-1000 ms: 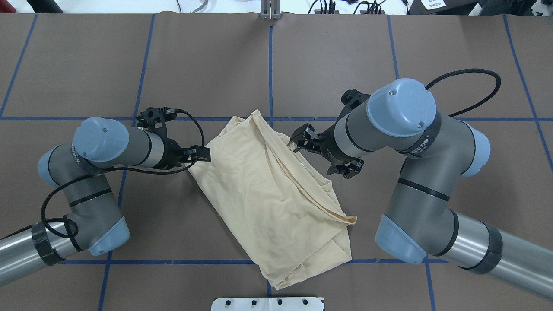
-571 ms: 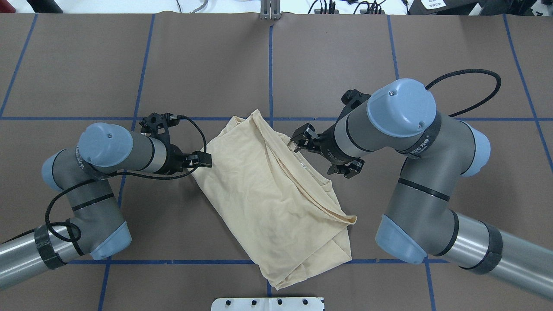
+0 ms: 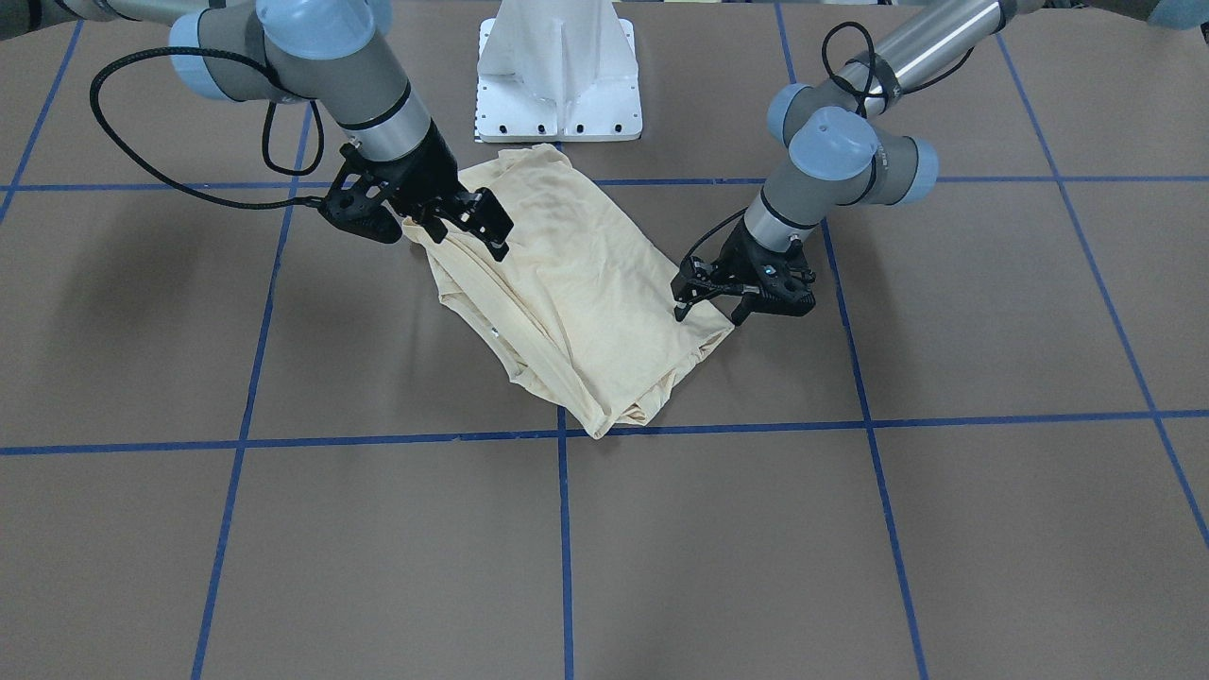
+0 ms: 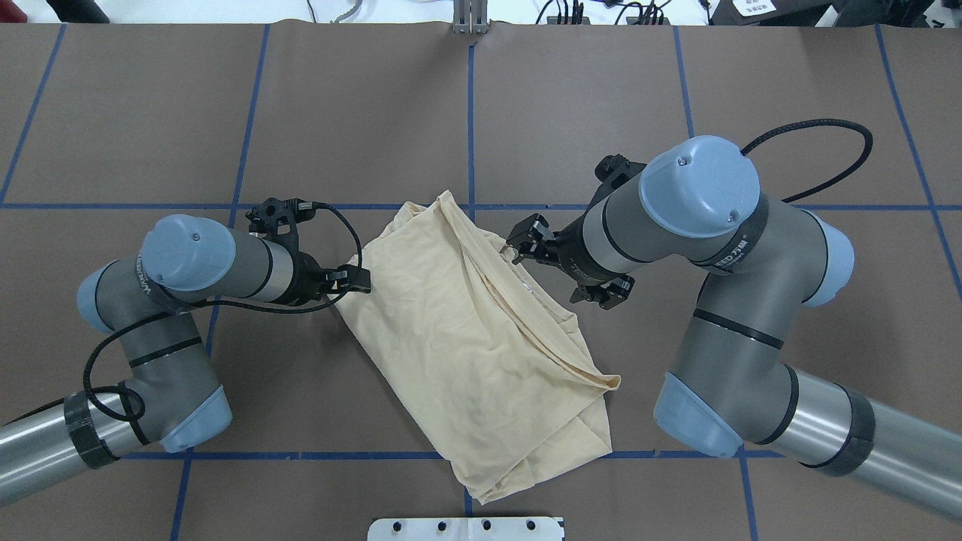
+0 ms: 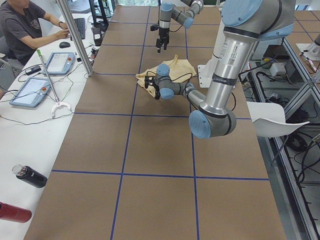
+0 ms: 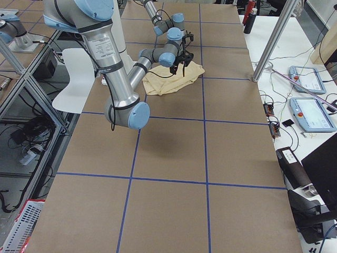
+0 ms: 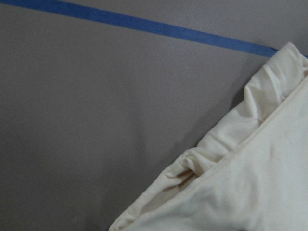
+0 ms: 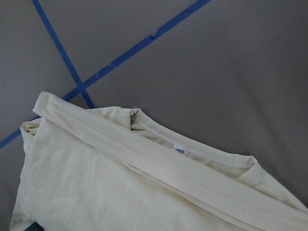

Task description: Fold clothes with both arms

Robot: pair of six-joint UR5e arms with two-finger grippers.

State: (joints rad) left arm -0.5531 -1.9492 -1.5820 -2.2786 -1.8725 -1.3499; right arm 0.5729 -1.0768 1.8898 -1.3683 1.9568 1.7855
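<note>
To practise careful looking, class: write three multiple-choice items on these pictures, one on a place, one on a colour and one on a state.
1. The white neck label of the shirt lies on the side nearer: A the left arm; B the right arm; C the white pedestal.
2. The tape lines on the table are: A red; B blue; C green.
3. The shirt is: A hanging in the air; B spread flat, sleeves out; C lying loosely folded on the table.

Answers: B, the right wrist view looks straight at the label. B, blue lines cross the brown table. C, the overhead view shows it resting in layers on the table.
</note>
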